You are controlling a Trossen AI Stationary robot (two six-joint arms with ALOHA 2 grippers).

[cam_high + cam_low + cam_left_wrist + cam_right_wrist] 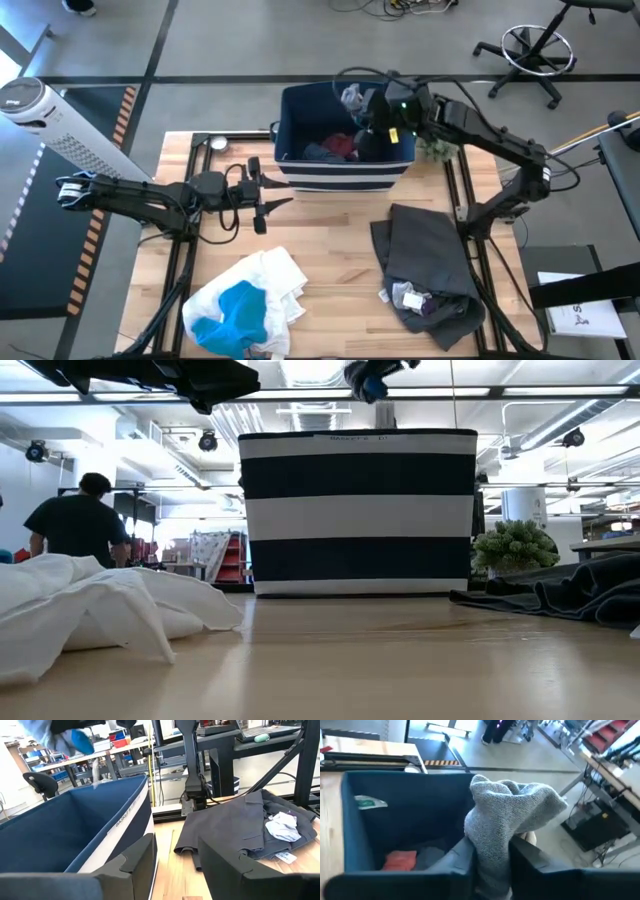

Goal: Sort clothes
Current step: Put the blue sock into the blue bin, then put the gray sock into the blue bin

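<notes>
Coarse knit grey piece; smooth wood table

Two dark jointed arms with black cables, angular black fingers.

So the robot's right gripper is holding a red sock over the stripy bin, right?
Not quite: the sock is grey, not red, as the right wrist view shows. The right gripper does hold it over the stripy bin.

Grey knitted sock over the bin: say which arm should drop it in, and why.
Right. The right hand already holds the grey knitted sock above the navy striped fabric bin. The left hand, open and empty, sits outside the bin, over the table.
</notes>
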